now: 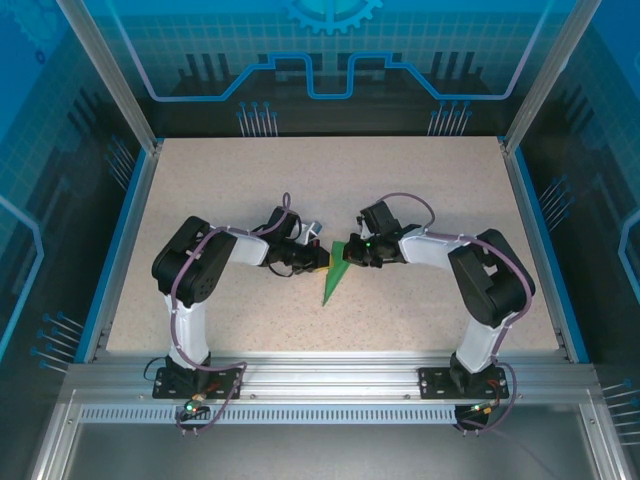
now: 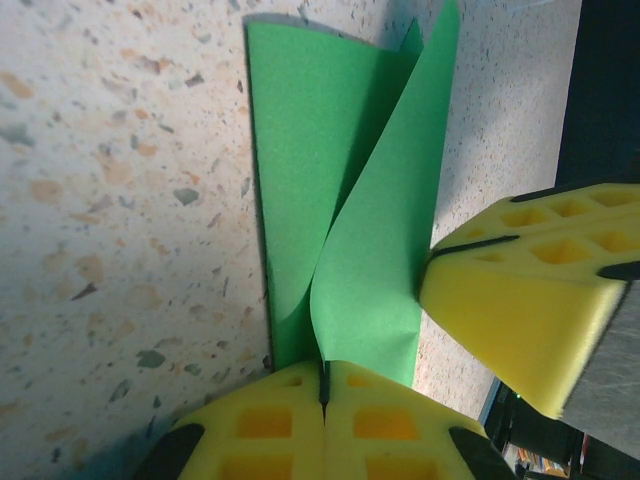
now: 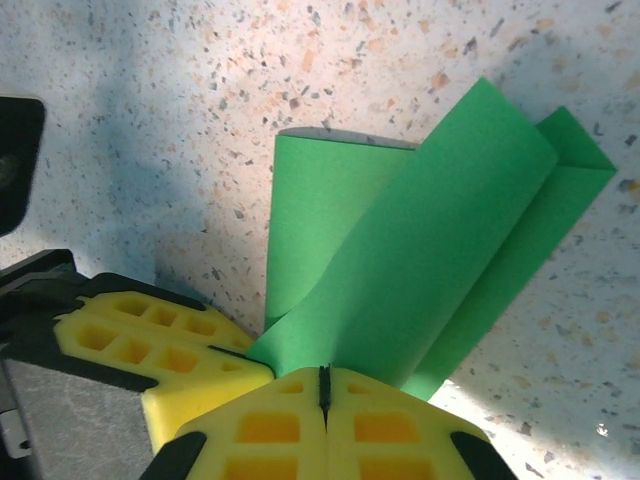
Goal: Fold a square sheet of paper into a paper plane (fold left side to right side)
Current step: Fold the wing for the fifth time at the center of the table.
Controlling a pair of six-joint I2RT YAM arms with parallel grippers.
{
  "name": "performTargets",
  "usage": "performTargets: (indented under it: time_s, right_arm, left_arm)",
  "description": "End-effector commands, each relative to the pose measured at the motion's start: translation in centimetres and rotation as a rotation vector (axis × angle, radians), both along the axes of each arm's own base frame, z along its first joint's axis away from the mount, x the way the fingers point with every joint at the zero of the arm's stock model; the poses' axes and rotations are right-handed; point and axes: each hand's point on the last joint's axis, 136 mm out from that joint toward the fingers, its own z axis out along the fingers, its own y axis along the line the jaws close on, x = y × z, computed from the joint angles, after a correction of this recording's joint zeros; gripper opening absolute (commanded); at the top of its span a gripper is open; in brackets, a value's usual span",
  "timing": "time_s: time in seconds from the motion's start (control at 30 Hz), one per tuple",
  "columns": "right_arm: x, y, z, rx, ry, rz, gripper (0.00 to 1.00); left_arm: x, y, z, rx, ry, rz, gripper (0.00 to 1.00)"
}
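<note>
The bright green sheet of paper point(image 1: 336, 276) lies mid-table, folded into a slim pointed dart with its tip toward the near edge. Both grippers meet at its far end. My left gripper point(image 1: 320, 258) is shut; in the left wrist view its yellow fingers point(image 2: 325, 385) pinch a raised flap of the paper point(image 2: 370, 260). My right gripper point(image 1: 348, 253) is shut too, pinching the lifted flap point(image 3: 420, 270) between its pads point(image 3: 323, 388). The two grippers' fingers almost touch: the right fingers point(image 2: 510, 300) show beside the left ones, and the left fingers point(image 3: 150, 345) beside the right ones.
The speckled beige tabletop point(image 1: 420, 190) is bordered by blue rails point(image 1: 120, 240) on both sides and an aluminium frame point(image 1: 330, 375) at the near edge, where the arm bases are bolted. Glass panels enclose the back and sides.
</note>
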Motion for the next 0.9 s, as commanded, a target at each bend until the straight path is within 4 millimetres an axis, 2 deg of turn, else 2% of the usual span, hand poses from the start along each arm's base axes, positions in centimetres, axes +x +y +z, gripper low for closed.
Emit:
performTargets:
  time_s: [0.0,0.33,0.53,0.63,0.87]
  right_arm:
    - [0.3,-0.5,-0.9,-0.033,0.014,-0.003,0.00]
    - [-0.5,-1.6,-2.6,-0.097,0.067,-0.012,0.00]
    - [-1.7,-2.6,-4.2,-0.143,0.123,-0.025,0.00]
    - [-2.4,-3.3,-4.9,-0.171,0.146,-0.036,0.00]
    - [-3.2,-4.1,-5.5,-0.192,0.161,-0.041,0.00]
  left_arm:
    - [-0.5,0.4,-2.9,0.080,0.032,0.004,0.03]
    - [-0.4,0.4,-2.9,0.082,0.032,0.005,0.03]
    - [-0.3,0.3,-2.4,0.075,0.028,0.005,0.03]
    - [-0.2,0.2,-1.2,0.065,0.015,0.004,0.09]
    - [0.2,0.7,3.3,0.077,-0.067,0.012,0.29]
